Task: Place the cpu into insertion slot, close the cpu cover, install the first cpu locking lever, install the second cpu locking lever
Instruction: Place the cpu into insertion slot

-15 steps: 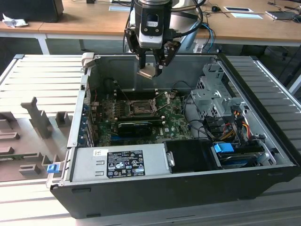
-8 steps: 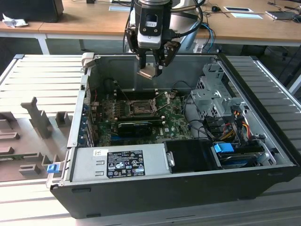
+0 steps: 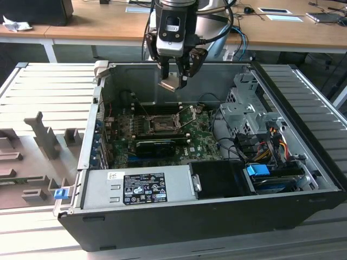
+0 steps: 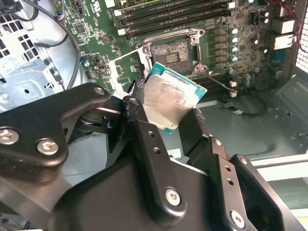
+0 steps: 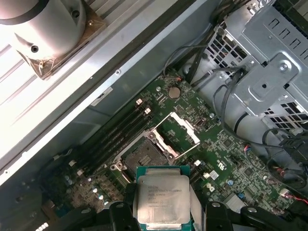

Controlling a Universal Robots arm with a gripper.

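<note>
While the gripper (image 3: 174,76) hangs over the open computer case (image 3: 190,222), the cpu (image 5: 162,198) sits clamped between its two black fingers (image 4: 144,134). It is held by opposite edges, with the jaws drawn in to just the chip's width. The chip shows a silver-grey metal top with a green rim and is tilted a little. It is in the air and touches nothing but the fingers, above the far edge of the motherboard (image 3: 203,138) in the exterior view.

Below it the insertion slot (image 5: 144,155) lies bare, its dark pinned centre uncovered. The cpu cover (image 5: 179,130), a thin silver frame, stands swung up from one edge of the socket. A thin metal locking lever (image 4: 219,83) lies just beside the socket.

Long black memory slots (image 5: 115,137) run along two sides of the socket. A long black expansion card (image 3: 155,145) lies across the board nearer the case's front wall. The power supply (image 3: 138,187) fills the front corner at the exterior view's left, and a metal drive cage (image 3: 244,108) stands against the wall at the exterior view's right, with cables trailing from it.

The case rests on a grey ribbed table (image 3: 49,81) that carries grey fixture blocks (image 3: 46,135) at the exterior view's left. A wooden desk (image 3: 108,21) stands behind.
</note>
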